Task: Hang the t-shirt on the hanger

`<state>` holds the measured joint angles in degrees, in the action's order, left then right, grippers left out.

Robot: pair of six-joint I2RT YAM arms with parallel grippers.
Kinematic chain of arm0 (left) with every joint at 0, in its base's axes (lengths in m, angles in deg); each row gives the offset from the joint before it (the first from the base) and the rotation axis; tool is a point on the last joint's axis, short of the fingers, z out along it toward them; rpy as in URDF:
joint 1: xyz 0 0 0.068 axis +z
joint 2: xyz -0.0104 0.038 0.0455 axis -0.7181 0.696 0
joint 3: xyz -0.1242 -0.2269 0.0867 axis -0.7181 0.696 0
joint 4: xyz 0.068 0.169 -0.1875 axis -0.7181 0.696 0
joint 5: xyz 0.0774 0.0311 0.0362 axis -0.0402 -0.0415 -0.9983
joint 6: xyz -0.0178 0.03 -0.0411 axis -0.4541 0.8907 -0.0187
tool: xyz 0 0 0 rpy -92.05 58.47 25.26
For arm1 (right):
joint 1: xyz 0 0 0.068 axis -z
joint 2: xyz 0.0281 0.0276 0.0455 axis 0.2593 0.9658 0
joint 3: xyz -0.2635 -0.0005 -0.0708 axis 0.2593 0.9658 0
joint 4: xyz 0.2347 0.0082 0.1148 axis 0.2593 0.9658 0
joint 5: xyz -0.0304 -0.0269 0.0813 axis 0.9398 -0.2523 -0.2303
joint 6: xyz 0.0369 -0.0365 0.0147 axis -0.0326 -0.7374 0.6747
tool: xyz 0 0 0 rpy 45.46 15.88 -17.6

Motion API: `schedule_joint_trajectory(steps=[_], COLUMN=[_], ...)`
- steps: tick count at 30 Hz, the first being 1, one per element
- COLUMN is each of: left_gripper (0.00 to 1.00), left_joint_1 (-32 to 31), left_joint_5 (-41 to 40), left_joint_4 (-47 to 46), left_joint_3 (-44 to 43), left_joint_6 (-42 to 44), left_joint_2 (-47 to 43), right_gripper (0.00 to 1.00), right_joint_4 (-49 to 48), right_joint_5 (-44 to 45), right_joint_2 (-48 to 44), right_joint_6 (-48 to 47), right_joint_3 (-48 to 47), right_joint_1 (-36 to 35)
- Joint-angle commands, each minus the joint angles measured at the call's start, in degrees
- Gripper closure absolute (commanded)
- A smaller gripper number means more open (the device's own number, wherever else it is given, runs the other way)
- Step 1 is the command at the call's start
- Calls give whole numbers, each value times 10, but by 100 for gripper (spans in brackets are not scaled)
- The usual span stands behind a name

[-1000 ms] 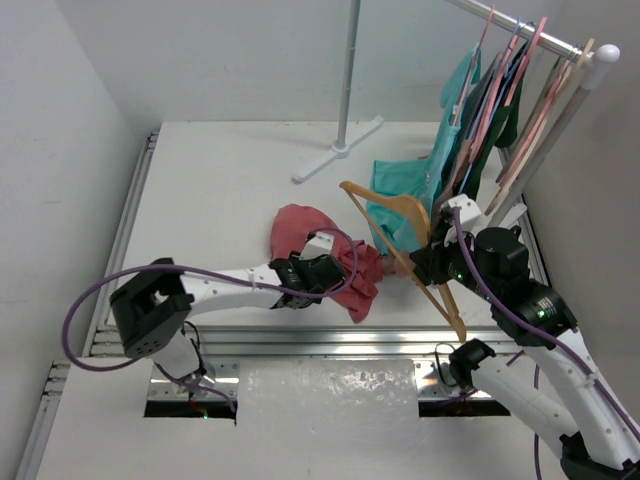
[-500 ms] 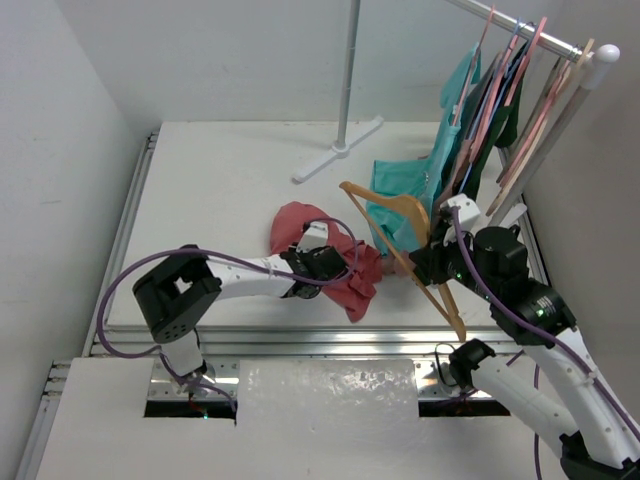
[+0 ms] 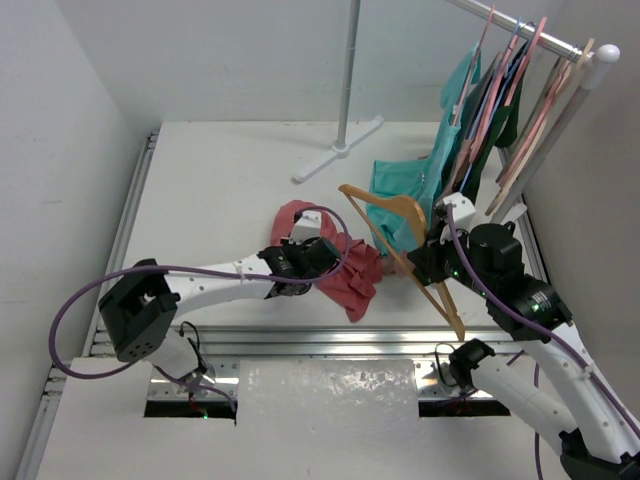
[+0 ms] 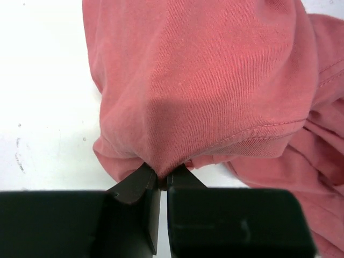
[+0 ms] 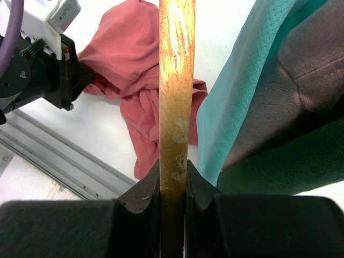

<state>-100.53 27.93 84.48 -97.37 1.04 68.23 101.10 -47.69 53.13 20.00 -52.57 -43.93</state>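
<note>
The left gripper (image 4: pixel 161 180) has its 2 fingers pinching a fold of the t-shirt (image 4: pixel 215 80), which lies crumpled on the table (image 3: pixel 220 190). At the t-shirt's 3 o'clock in the top view, the right gripper (image 5: pixel 173 171) clamps the wooden hanger (image 5: pixel 176 80) between its fingers.

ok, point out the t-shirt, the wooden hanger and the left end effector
t-shirt (image 4: pixel 204 80): left wrist view, middle of the bunched fabric.
wooden hanger (image 5: pixel 176 80): right wrist view, on its wooden arm.
left end effector (image 4: pixel 163 178): left wrist view, between its fingertips.

open table (image 3: pixel 220 180) left, t-shirt (image 3: pixel 355 282) heaped centre, hanging garments (image 3: pixel 488 100) and rack pole (image 3: pixel 351 70) crowding right
</note>
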Motion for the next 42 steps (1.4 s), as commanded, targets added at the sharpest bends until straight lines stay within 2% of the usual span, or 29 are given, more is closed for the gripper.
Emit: schedule_joint_trajectory(steps=[1, 4, 8, 10, 14, 17, 20, 30, 34, 40, 42], left_gripper=[100, 100, 100, 100, 100, 100, 100, 100, 100, 100, 100], left_joint_1=[7, 24, 105, 130, 216, 246, 247, 246, 246, 246, 246], left_joint_5=[-6, 3, 90, 106, 157, 192, 270, 367, 358, 340, 352], left_joint_4=[14, 74, 127, 131, 164, 181, 177, 192, 212, 239, 239], left_joint_3=[-16, -52, -96, -124, -189, -236, -267, -285, -287, -291, -292], left_joint_6=[13, 1, 38, 60, 112, 136, 169, 206, 213, 224, 231], left_joint_2=[-17, -41, -91, -107, -101, -79, -79, -101, -119, -123, -127], right_gripper=[100, 100, 100, 100, 100, 100, 100, 100, 100, 100, 100], right_joint_4=[-43, -45, -64, -61, -53, -56, -69, -108, -122, -136, -129], right_joint_5=[-14, -60, -267, -300, -291, -315, -299, -189, -156, -153, -203], right_joint_2=[-4, -6, -22, -21, -13, -20, 0, 51, 64, 95, 105], right_joint_6=[-12, -42, -80, -90, -117, -131, -130, -122, -120, -117, -135], right_joint_3=[-8, -7, 4, 1, -10, -21, -35, -50, -44, -55, -60], right_joint_1=[2, 2, 2, 1, -11, -12, -12, -12, -11, -12, -12])
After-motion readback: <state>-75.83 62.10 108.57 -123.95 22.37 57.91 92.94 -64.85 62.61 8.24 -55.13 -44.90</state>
